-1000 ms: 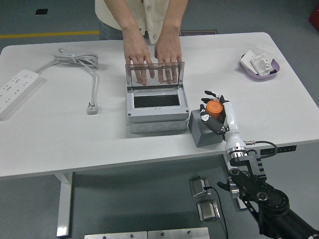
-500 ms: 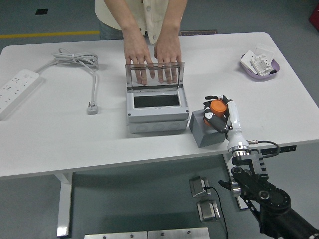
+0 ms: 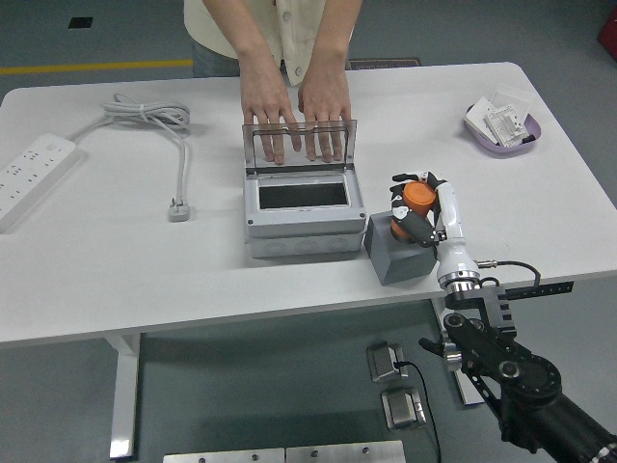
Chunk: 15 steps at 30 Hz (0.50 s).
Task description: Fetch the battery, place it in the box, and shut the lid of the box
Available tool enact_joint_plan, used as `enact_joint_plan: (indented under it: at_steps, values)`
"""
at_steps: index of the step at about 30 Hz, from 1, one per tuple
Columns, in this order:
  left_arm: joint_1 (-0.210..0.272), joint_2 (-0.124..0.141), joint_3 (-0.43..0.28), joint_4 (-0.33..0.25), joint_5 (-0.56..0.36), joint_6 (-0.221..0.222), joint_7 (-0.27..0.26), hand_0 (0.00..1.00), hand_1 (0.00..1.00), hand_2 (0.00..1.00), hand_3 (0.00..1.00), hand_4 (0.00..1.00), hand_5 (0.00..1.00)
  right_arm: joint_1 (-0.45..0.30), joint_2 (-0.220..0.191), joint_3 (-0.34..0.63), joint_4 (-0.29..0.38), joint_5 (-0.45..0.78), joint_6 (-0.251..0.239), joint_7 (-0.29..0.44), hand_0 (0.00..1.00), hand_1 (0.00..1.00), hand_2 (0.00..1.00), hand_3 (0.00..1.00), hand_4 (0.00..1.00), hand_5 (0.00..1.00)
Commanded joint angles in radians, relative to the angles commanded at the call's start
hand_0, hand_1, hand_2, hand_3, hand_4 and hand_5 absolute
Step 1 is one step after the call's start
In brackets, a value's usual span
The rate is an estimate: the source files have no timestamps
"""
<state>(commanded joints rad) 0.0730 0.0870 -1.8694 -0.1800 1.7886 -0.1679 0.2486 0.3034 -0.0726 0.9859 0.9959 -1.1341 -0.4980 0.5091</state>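
Observation:
My right hand (image 3: 413,205) is curled around an orange battery (image 3: 417,196) and holds it just above a dark grey block (image 3: 393,251) near the table's front edge. The grey box (image 3: 303,209) stands to the left of the hand, its dark inside open. Its clear lid (image 3: 298,145) stands upright at the back. A person's two hands (image 3: 297,106) rest flat behind the lid. My left arm is out of view.
A white power strip (image 3: 31,174) with a coiled cable and plug (image 3: 178,207) lies at the left. A purple tray (image 3: 501,127) with small white packs sits at the far right. The table's near edge (image 3: 289,313) runs just below the grey block.
My right hand has risen a little with the battery above the grey block. The person's hands and the lid have not moved.

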Motion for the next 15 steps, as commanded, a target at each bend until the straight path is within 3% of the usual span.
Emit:
enact_joint_plan:
  at_steps: [1, 5, 6, 7, 12, 13, 15]
  values:
    - [0.000, 0.001, 0.000, 0.000, 0.000, 0.001, 0.001, 0.607, 0.674, 0.698, 0.730, 0.712, 0.424, 0.003, -0.002, -0.001, 0.003, -0.002, -0.002, -0.003, 0.395, 0.314, 0.365, 0.331, 0.002, 0.002]
    - [0.002, 0.005, -0.003, 0.000, 0.003, 0.003, 0.003, 0.607, 0.674, 0.698, 0.730, 0.712, 0.424, 0.020, -0.011, -0.002, 0.020, -0.031, -0.014, -0.025, 0.395, 0.314, 0.365, 0.331, 0.002, 0.002]
    - [0.003, 0.006, -0.003, 0.000, 0.004, 0.003, 0.004, 0.607, 0.674, 0.698, 0.730, 0.712, 0.424, 0.027, -0.015, -0.002, 0.027, -0.049, -0.023, -0.038, 0.395, 0.314, 0.365, 0.331, 0.002, 0.002]
    - [0.004, 0.008, -0.003, 0.000, 0.003, 0.004, 0.005, 0.608, 0.673, 0.698, 0.732, 0.715, 0.429, 0.034, -0.020, -0.001, 0.034, -0.070, -0.033, -0.053, 0.368, 0.247, 0.364, 0.327, 0.002, 0.002]
    - [0.010, 0.021, -0.005, 0.000, -0.006, 0.008, 0.009, 0.608, 0.673, 0.698, 0.732, 0.715, 0.429, 0.082, -0.047, 0.002, 0.072, -0.192, -0.073, -0.144, 0.368, 0.247, 0.364, 0.327, 0.002, 0.002]
    - [0.011, 0.023, -0.005, 0.000, -0.007, 0.009, 0.011, 0.609, 0.673, 0.698, 0.731, 0.715, 0.434, 0.093, -0.051, 0.002, 0.078, -0.216, -0.075, -0.160, 0.286, 0.207, 0.367, 0.323, 0.002, 0.002]
    - [0.013, 0.025, -0.005, 0.000, -0.011, 0.011, 0.016, 0.609, 0.673, 0.698, 0.731, 0.715, 0.434, 0.117, -0.062, -0.003, 0.090, -0.270, -0.076, -0.199, 0.286, 0.207, 0.367, 0.323, 0.002, 0.002]
